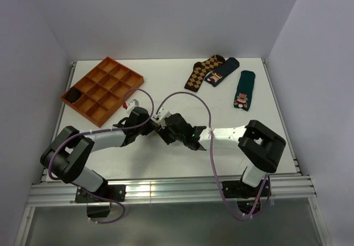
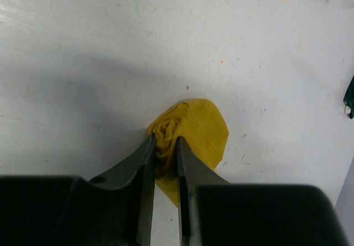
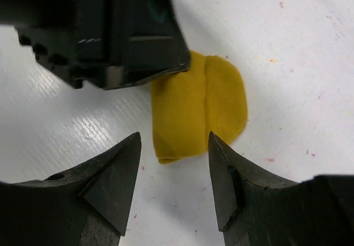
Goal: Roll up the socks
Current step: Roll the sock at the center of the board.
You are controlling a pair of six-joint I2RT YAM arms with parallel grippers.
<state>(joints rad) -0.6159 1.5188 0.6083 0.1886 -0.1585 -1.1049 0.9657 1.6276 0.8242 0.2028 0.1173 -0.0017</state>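
Top view: the left gripper [image 1: 156, 123] and right gripper [image 1: 168, 131] are meeting nose to nose at mid-table, and their bodies are covering the mustard-yellow sock [image 2: 204, 124], so nothing about it can be judged from here. A brown-and-tan argyle sock [image 1: 202, 72] and a dark green Santa sock [image 1: 243, 90] are lying flat at the far right, well apart from the work, and an orange compartment tray [image 1: 102, 88] is sitting at the far left. Left wrist view: the left gripper's fingers [image 2: 145, 163] are pinching a bunched, coiled core of yellow fabric between them. A smooth rounded flap is lying flat on the white table [image 2: 83, 47] just beyond the coil. Right wrist view: the right gripper's jaws are standing wide apart, holding nothing and hovering either side of the sock's near edge. The fabric here is showing as two flat layers with a crease between them, and one end is disappearing under the left gripper's black body. Assessment: the roll is appearing well started but not complete. The loose flap is not yet wound in, and the bundle is not yet tucked or released. The other socks are looking untouched.
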